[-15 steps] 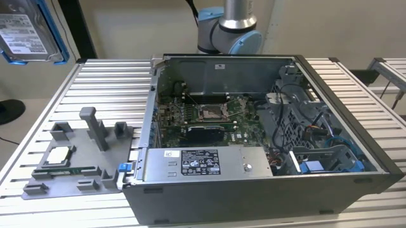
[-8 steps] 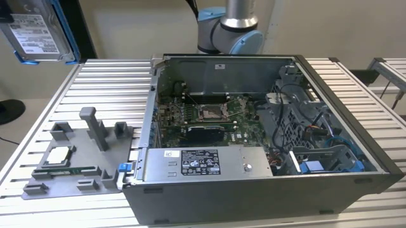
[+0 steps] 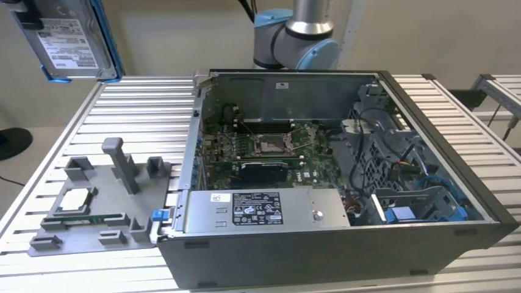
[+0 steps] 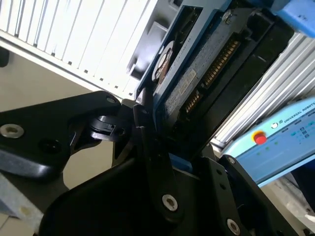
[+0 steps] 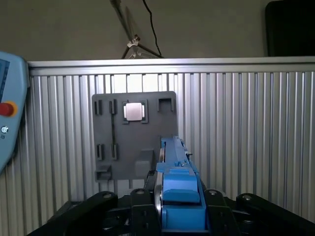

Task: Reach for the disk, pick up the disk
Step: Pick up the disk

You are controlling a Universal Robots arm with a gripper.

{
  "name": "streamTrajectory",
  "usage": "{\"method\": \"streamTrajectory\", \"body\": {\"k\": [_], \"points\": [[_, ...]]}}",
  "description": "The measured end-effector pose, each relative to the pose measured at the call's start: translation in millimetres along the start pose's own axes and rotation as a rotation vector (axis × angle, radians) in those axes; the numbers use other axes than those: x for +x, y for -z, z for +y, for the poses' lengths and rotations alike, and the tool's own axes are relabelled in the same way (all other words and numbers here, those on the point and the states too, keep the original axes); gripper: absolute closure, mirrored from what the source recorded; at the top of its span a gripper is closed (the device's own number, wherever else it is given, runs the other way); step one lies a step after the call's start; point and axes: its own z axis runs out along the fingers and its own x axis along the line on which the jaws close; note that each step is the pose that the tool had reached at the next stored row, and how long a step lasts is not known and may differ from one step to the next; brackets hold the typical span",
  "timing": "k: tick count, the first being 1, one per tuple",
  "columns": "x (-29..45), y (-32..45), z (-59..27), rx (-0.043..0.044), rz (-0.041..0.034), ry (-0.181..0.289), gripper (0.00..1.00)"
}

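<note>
One disk (image 3: 72,38) held aloft at the exterior view's left
Jaws of the black gripper (image 5: 179,209) clamp its blue-railed edge; the exterior view shows its white label, the first wrist view a square silver chip (image 5: 135,111) on a grey plate (image 5: 106,142).

Items counted. One robot arm (image 3: 297,36). One end effector (image 5: 179,209), clamped on its load. One disk (image 3: 72,43), in the end effector's grip. One bench (image 3: 138,116), beneath the end effector. One grey fixture plate (image 3: 97,235), on the bench below the end effector. One square silver chip (image 5: 134,111), seated in that plate. One open computer case (image 3: 326,256), well apart from the end effector. Inside the case, one grey box (image 3: 326,210) bearing two stickers (image 3: 255,209). One pendant (image 5: 12,78), off to the end effector's side, carrying one red button (image 5: 6,108).
</note>
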Motion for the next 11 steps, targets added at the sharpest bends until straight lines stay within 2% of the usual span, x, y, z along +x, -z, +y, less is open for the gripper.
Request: {"method": "streamTrajectory", "body": {"k": [11], "points": [[-1.4, 0.9, -40.0, -0.0005, 0.0001, 0.0, 1.0]]}}
